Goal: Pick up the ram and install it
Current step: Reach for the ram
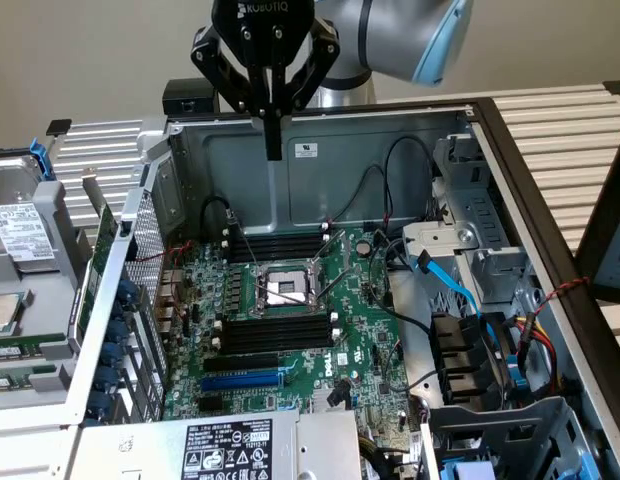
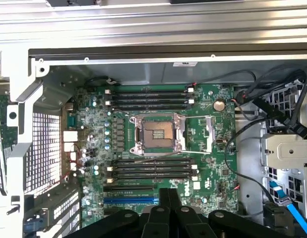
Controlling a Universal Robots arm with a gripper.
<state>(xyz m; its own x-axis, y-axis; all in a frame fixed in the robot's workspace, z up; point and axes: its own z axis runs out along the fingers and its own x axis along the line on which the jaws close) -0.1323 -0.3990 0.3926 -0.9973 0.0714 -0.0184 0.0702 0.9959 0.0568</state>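
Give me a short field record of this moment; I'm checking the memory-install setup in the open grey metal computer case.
gripper: black, shut, raised above the case, touching nothing
case: grey metal computer case, open, green motherboard exposed
memory slots: long black slots in banks on both sides of the silver processor socket, apparently empty
blue expansion slot: beyond one bank, apparently empty

a slatted metal table [image 1: 580,130] — on it lies an open computer case [image 1: 230,160], side panel off.
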